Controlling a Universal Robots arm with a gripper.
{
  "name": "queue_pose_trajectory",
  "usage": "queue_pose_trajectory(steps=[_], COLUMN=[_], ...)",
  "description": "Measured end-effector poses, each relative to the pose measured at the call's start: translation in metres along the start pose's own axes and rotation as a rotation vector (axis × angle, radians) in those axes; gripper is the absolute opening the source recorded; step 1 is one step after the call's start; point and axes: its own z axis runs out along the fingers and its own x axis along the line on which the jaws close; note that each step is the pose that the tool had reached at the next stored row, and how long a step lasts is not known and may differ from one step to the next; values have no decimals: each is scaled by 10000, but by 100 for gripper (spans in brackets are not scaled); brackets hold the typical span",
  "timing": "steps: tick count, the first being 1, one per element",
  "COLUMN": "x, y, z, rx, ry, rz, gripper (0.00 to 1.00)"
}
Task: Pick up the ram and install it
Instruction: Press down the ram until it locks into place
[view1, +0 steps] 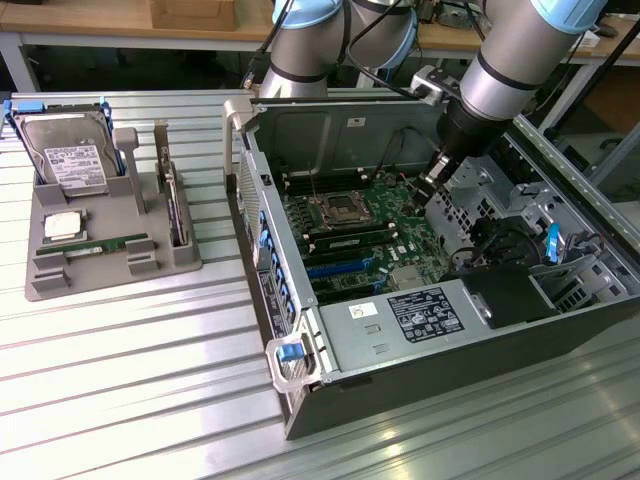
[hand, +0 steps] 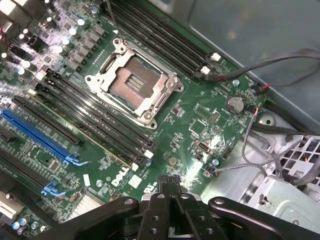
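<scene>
Ram (view1: 108, 244) (on tray) well apart from end effector (view1: 436, 176)

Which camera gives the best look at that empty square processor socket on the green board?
The wrist view: the socket sits close and large, its metal frame and contact field plain. In the exterior view the same socket is a small square deep inside the open computer case.

Bright, even overhead light fills both views. The ribbed silver metal table (view1: 130, 390) throws back pale streaks of glare, strongest near the exterior view's lower edge. Inside the open dark grey computer case (view1: 470, 330) soft shadows pool under the drive bays. In the wrist view, white glints flare on the green motherboard (hand: 200, 125); the close black gripper (hand: 172, 200) looks soft and slightly blurred
</scene>
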Motion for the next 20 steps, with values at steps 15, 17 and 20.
queue_pose_trajectory(steps=[15,17,20], x=[0,0,0], y=[0,0,0], z=[0,0,0], rx=[112,129,154], ry=[-184,-212,-254], rz=[2014,2311,2771], gripper=[10,10,10])
